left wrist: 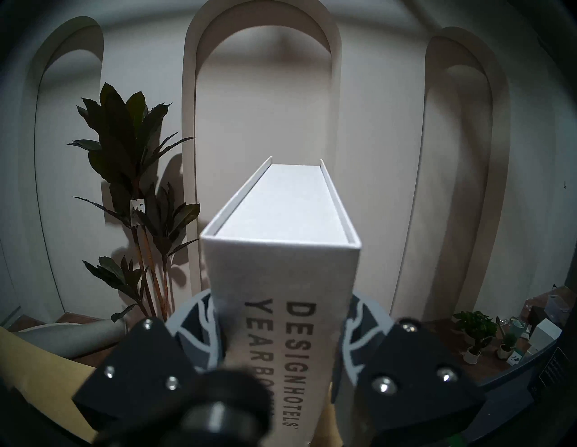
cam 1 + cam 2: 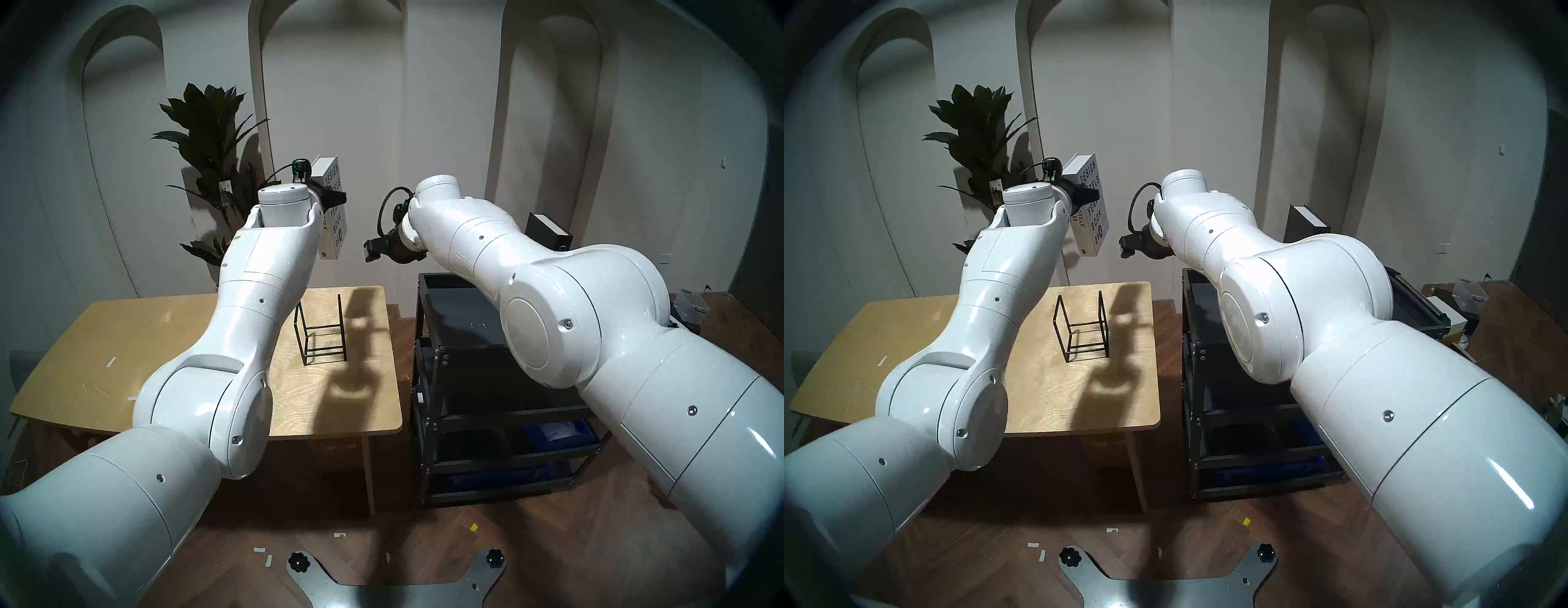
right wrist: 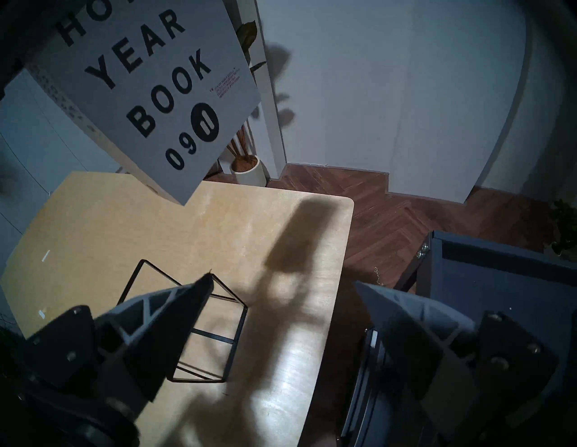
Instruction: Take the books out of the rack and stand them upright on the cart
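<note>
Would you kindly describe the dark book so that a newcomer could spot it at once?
Find the black cart right of the wooden table. On its top tray, at the far end behind the right arm, stands the dark book. Unlike the white book held aloft in the left gripper, it is black-covered, with pale page edges on top.
</note>
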